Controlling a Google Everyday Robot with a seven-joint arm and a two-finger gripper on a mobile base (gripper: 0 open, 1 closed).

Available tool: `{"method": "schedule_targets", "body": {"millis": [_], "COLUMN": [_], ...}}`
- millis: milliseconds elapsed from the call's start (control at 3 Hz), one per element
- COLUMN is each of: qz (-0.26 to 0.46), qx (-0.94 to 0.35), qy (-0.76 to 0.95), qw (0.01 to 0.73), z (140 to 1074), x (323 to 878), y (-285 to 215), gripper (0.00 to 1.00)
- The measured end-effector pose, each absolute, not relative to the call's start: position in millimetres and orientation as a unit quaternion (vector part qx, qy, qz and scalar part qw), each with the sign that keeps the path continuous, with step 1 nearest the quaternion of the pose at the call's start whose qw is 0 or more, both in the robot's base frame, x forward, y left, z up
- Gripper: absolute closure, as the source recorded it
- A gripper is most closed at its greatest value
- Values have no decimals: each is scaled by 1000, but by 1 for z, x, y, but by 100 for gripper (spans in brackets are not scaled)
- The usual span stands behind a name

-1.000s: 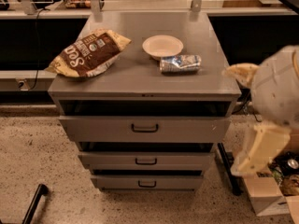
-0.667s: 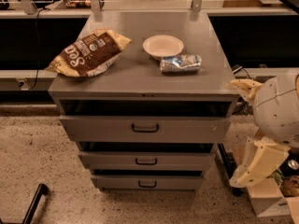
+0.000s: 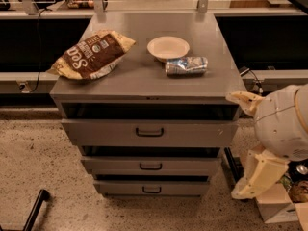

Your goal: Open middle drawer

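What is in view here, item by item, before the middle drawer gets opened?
cabinet: one, grey, centre
top drawer: one, grey, highest of three, larger handle
middle drawer: one, grey, second of three
lowest drawer: one, grey, bottom
chip bag: one, brown, cabinet top, left
bowl: one, white, cabinet top, middle
crushed container: one, silver-blue, lying beside the bowl
cardboard box: one, pale, floor, lower right
black bar: one, floor, lower left
robot arm: one, white and cream, right of cabinet
gripper: one, cream, low right, apart from the drawers
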State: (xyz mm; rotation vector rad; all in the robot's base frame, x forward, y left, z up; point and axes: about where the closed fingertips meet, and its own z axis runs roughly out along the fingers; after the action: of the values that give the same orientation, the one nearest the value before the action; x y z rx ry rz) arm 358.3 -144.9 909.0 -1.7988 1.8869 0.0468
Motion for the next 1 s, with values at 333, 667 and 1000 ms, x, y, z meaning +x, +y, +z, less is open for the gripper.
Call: {"method": "schedule_targets", "body": {"millis": [333, 667, 1000], "qz": [72, 130, 117], "qx": [-638, -603, -602], "qy": [705, 701, 691], "qw": [302, 358, 383], "z": [827, 746, 725], "x": [364, 371, 390], "y": [-151, -144, -151], "gripper": [0, 0, 0]}}
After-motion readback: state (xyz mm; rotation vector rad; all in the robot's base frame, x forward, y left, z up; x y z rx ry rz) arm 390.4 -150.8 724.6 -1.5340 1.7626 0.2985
